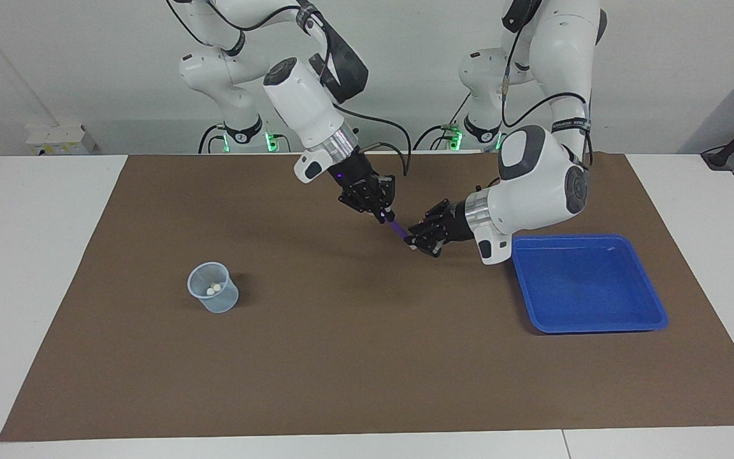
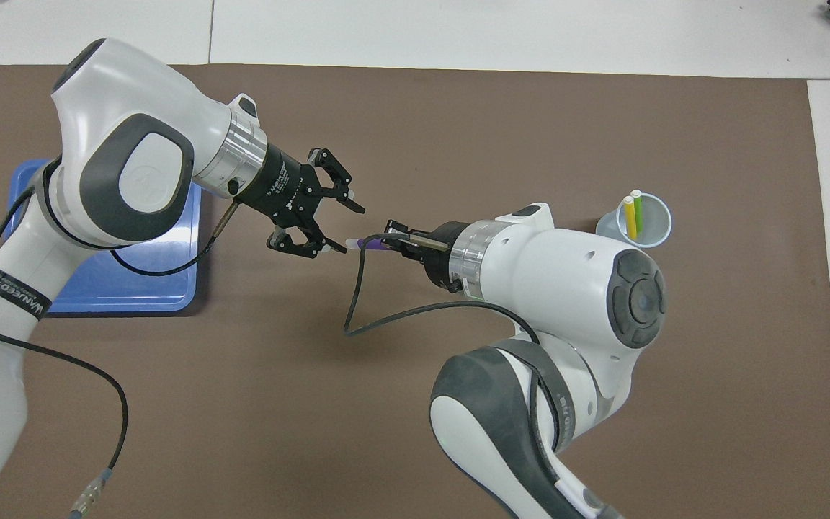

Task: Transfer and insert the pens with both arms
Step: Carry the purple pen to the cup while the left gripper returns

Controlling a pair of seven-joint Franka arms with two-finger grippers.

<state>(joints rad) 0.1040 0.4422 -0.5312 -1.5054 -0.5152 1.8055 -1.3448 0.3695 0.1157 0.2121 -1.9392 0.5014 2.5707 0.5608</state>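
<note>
Brown matting (image 1: pixel 367 357) covers the middle of my white table (image 1: pixel 35 268), and I hold both arms out over it. Taking the facing view from its left edge across: toward my right arm's end stands a small clear cup (image 1: pixel 213 288), upright on the mat, with the yellow pen (image 2: pixel 630 216) and the green pen (image 2: pixel 637 209) standing side by side inside it, whitish caps uppermost. Next comes my right gripper (image 1: pixel 385 213), raised over the middle of the mat and slanting downward; its fingertips are pressed together on the purple pen (image 1: pixel 397 228), which I hold up in the air by one end so that its whitish cap sticks out toward my other hand. Just beside that is my left gripper (image 1: pixel 419 241), also up over the middle of the mat and pointed at the pen's capped end. Its fingers (image 2: pixel 349 203) stand apart, one to either side of the cap, and I cannot tell whether either one touches it; the overhead view shows a clear gap between the two tips. Last, toward my left arm's end, a shallow blue tray (image 1: pixel 650 299) lies flat on the mat, partly under my left forearm in the overhead view.
</note>
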